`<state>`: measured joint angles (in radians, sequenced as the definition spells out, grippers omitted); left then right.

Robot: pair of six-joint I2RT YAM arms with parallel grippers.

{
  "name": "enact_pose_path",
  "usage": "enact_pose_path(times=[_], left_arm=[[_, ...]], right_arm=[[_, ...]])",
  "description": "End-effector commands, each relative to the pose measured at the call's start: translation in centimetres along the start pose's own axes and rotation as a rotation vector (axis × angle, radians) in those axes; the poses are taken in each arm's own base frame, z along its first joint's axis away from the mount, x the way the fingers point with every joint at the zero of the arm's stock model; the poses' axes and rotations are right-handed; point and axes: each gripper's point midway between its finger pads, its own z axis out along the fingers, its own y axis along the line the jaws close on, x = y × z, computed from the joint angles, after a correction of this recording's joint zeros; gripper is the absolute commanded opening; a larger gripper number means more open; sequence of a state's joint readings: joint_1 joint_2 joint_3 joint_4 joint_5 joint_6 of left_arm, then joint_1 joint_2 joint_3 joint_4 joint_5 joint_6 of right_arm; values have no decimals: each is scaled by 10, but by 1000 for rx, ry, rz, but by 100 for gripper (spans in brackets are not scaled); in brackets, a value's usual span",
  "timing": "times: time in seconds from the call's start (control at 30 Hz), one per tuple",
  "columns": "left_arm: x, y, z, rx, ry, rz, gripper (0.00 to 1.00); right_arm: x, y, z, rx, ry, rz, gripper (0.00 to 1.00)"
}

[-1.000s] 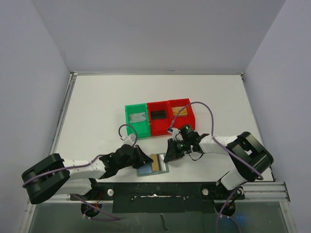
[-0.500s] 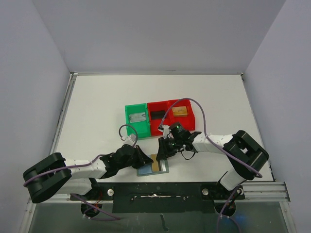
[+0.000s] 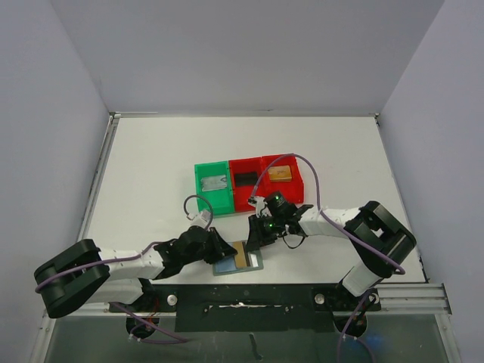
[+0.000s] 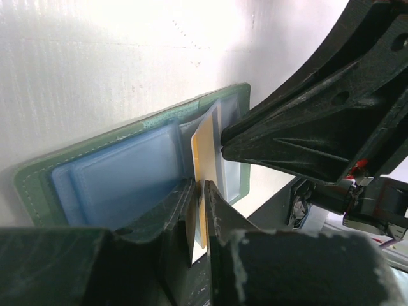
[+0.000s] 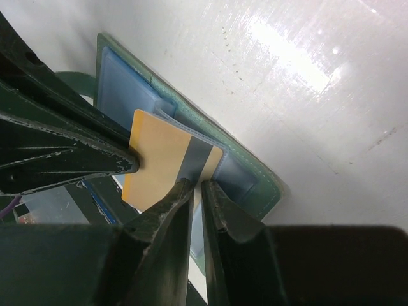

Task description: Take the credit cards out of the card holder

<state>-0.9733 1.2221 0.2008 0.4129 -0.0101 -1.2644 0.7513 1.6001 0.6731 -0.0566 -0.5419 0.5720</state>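
The grey-blue, green-edged card holder lies open on the table near the front edge; it also shows in the left wrist view and the right wrist view. A gold credit card with a dark stripe sticks up out of its pocket. My left gripper is shut on the holder's pocket edge, with the card's end between its jaws. My right gripper is shut on the card's opposite edge, at the stripe.
Three open bins stand behind the holder: a green bin with a silver-grey card, a red bin with a black card, and a red bin with a gold card. The table's front rail is close in front of the holder.
My right gripper has moved left onto the gold card in the holder. My left gripper has stayed where it was on the holder.
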Motion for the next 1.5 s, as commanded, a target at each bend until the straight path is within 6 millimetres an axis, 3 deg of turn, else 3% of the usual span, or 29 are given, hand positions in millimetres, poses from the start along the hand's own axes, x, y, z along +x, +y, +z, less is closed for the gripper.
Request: enact_pose_path(times=[0.0,0.23,0.4,0.63,1.27,1.47], left_arm=[[-7,-16,-4,61,-27,11,15],[-7,-23,-7,96,-25,20,21],[-4,-23,-4,108,-9,13,6],[-6,-17,-10,113,-34,-23,0],[-7,9,-17,4,-35,22,0],[-5,7,-16,13,-16,43,2]], right_arm=[[10,-17,3,61,32,5,14],[11,-21,2,62,30,16,14],[11,-21,3,60,32,21,14],[15,-28,3,77,44,39,13],[13,-29,1,85,38,45,11],[-5,-11,-4,41,-24,5,15]])
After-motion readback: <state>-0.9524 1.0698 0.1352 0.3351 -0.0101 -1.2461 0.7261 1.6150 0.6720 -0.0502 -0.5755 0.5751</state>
